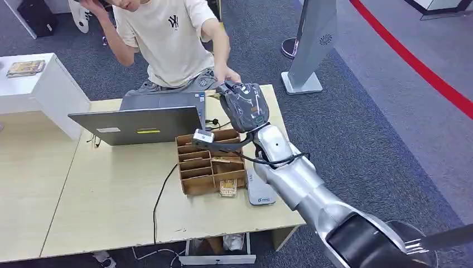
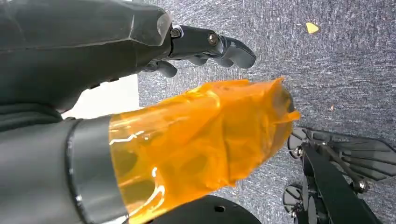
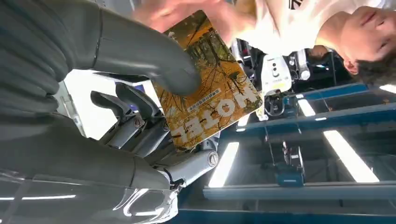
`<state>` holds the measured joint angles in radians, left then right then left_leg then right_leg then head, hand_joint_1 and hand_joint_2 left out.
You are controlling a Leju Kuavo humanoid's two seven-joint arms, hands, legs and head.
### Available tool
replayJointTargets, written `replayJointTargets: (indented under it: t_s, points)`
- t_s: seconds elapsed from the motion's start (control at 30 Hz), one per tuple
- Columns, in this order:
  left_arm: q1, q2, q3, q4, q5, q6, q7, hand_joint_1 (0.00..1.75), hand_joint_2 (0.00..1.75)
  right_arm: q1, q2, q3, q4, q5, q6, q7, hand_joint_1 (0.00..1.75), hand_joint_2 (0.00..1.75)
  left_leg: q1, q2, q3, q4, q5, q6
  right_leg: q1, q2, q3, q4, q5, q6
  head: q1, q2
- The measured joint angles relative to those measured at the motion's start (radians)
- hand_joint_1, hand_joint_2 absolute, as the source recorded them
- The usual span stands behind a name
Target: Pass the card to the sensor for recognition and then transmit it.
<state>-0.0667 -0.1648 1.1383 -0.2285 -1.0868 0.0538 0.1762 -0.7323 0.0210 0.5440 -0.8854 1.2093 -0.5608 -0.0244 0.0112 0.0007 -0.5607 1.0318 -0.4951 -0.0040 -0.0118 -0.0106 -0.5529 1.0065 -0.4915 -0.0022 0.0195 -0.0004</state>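
A light wooden counter (image 1: 111, 190) is seen from the robot's head. On it stand an open laptop (image 1: 139, 124), a brown compartmented cardboard organiser (image 1: 209, 167) and, just beside the organiser on the robot's right, a flat grey-and-white device (image 1: 259, 192) that is judged to be the card sensor. A small card-like item (image 1: 228, 188) lies at the organiser's near edge.

The right arm is stretched forward over the counter, and the right hand (image 1: 244, 106) is raised at the far edge. In the right wrist view the right hand (image 3: 154, 107) is clenched on the card (image 3: 210, 88): a printed card in yellow and orange, pinched between the thick thumb on its face and the darker fingers (image 3: 140, 121) behind it. The card's long axis runs outward from the hand, its free end pointing away from the palm.

A seated person (image 1: 173, 39) faces the robot across the counter. The person's hand (image 1: 231, 75) is reaching in, just beside the robot's right hand, and in the right wrist view a blurred hand (image 3: 187, 11) is at the card's far end; whether it touches the card cannot be told.

The handover is judged to be in progress, the sensor lying well behind the hand, towards the robot.

The left hand (image 2: 140, 93) hangs over grey carpet, released, with nothing held and its fingers slightly curled; orange film wraps its thumb.
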Motion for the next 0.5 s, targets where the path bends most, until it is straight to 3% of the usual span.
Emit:
replayJointTargets:
  t_s: [0.5]
  points:
    - [0.0,-0.002,0.0,0.0,-0.001,0.008,0.0,0.0,0.0,0.098,0.003,-0.064,-0.106,-0.143,0.033,-0.044,1.75,1.75,0.0,0.0,0.0,0.0,0.0,0.0,0.0,0.0,0.0,0.0,0.0,0.0,0.0,0.0]
